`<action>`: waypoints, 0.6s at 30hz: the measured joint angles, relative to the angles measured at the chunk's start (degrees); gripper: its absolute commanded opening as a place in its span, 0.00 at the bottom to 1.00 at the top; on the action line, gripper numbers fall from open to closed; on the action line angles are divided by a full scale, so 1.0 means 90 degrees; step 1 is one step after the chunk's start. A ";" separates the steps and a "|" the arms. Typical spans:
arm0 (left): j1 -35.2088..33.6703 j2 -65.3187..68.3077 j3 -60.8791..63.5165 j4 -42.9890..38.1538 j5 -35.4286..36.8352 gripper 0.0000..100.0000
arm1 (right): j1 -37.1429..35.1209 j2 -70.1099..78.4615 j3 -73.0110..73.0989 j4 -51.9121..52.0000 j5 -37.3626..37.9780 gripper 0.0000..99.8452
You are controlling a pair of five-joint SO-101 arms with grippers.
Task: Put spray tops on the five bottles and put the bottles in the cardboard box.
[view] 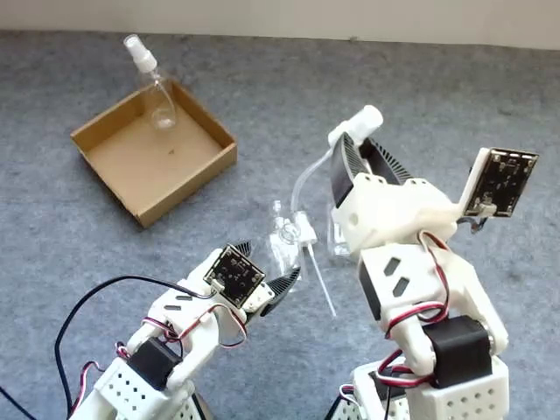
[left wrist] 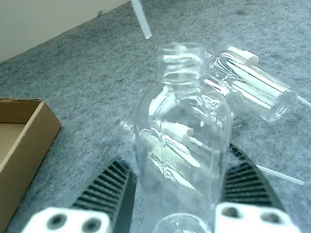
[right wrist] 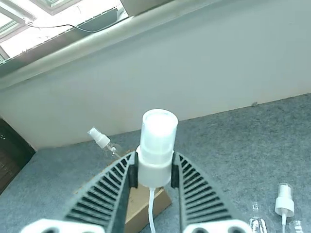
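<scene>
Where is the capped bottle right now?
In the high view, the capped bottle leans in the far corner of the cardboard box, on the far left side.

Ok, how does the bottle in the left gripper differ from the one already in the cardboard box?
The held bottle has a bare, open threaded neck; the boxed bottle carries a white spray top. The held one sits clamped in the left gripper; the boxed one leans in the far corner of the cardboard box. Both are clear.
</scene>
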 measured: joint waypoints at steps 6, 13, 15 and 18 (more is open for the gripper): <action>0.0000 0.0000 0.0000 0.0000 0.0000 0.08 | -0.0010 0.0000 -0.0225 0.0400 0.0000 0.04; 0.0000 0.0000 0.0010 0.0000 0.0000 0.08 | -0.0010 0.0000 -0.0225 0.0400 0.0000 0.04; 0.0000 0.0000 0.0010 0.0000 0.0000 0.08 | -0.0010 0.0000 -0.0352 0.0410 0.0000 0.04; 0.0000 0.0000 0.0010 0.0000 0.0000 0.08 | 0.0000 -0.0010 -0.0645 0.0625 0.0000 0.04</action>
